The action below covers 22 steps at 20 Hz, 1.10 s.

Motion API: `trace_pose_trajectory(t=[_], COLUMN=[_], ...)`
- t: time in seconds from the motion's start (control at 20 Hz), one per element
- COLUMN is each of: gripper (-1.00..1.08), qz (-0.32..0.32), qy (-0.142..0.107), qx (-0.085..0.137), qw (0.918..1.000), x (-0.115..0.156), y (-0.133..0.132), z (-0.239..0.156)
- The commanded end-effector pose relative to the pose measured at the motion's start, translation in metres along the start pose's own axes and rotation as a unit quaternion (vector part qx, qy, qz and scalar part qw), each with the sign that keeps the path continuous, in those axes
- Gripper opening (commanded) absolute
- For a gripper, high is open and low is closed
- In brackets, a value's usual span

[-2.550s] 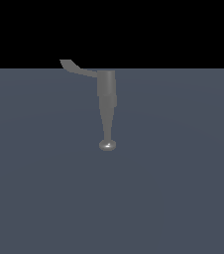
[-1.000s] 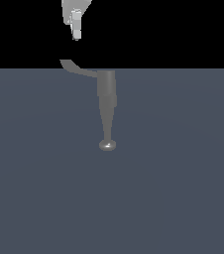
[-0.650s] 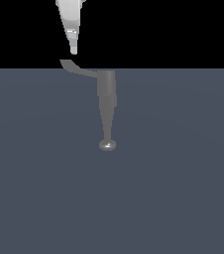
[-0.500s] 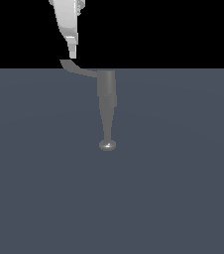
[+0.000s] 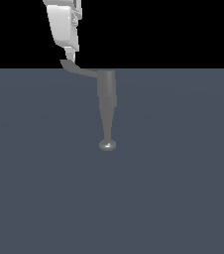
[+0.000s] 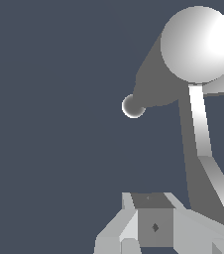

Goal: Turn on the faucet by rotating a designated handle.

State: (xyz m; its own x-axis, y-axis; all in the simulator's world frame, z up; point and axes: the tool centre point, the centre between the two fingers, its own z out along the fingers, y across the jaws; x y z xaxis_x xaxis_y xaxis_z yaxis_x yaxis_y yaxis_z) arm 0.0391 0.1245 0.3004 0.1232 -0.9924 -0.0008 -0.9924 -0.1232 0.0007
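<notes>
Gripper [image 5: 70, 56] right above the handle [image 5: 77, 69] tip, beside the faucet [image 5: 106, 106] body. Can't tell if fingers are spread or clenched.

1. A big flat bench [image 5: 173, 188] is seen in the exterior view. It is dark blue-grey all over.
2. The same plain blue-grey bench [image 6: 49, 99] is seen in the wrist view.
3. A black background [image 5: 173, 30] is seen above the bench in the exterior view.
4. The two are split by a straight line.
</notes>
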Motion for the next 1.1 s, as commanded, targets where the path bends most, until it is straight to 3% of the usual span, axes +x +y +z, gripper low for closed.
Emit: trace_pose_trajectory(t=[0.0,0.2,1.05], gripper=[-1.00,-1.00,-1.00], qz=[0.003,0.003,0.003], qy=[0.000,0.000,0.000], qx=[0.000,0.000,0.000], qw=[1.0000,1.0000,1.0000], x=[0.000,0.000,0.001], y=[-0.001,-0.001,0.050], z=[0.001,0.001,0.001])
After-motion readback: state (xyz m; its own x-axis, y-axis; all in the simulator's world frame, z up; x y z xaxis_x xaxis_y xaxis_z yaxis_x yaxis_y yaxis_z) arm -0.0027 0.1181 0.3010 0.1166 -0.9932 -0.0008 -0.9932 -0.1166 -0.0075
